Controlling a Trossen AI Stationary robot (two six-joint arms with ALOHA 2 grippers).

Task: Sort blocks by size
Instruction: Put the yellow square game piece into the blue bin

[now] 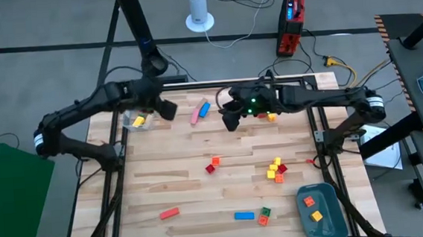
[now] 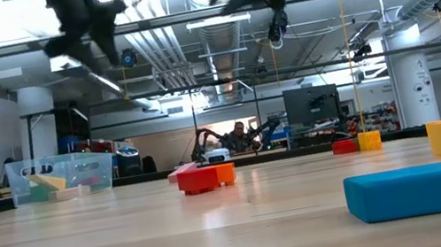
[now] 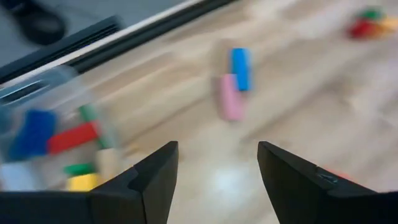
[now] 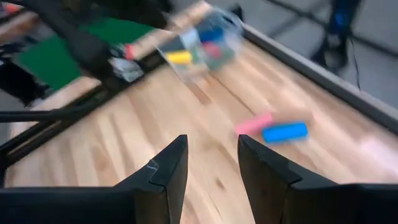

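Robotics lab: open hall with exposed ceiling ducts (image 2: pixel 217 48), monitor (image 2: pixel 312 106) at 12 o'clock, more robot arms (image 2: pixel 205 139) behind the wooden counter (image 2: pixel 175 230).

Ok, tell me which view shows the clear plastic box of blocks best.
The low view: the clear plastic box stands sharp and side-on, with pale blocks inside. The high view shows it small beside the left gripper. Both wrist views catch it blurred, with coloured blocks inside.

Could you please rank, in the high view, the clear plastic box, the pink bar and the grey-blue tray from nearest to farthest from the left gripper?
Measured from the left gripper:
1. Clear plastic box, just beside it at the table's far left corner.
2. Pink bar, toward the table's middle, next to a blue bar.
3. Grey-blue tray, at the near right corner.
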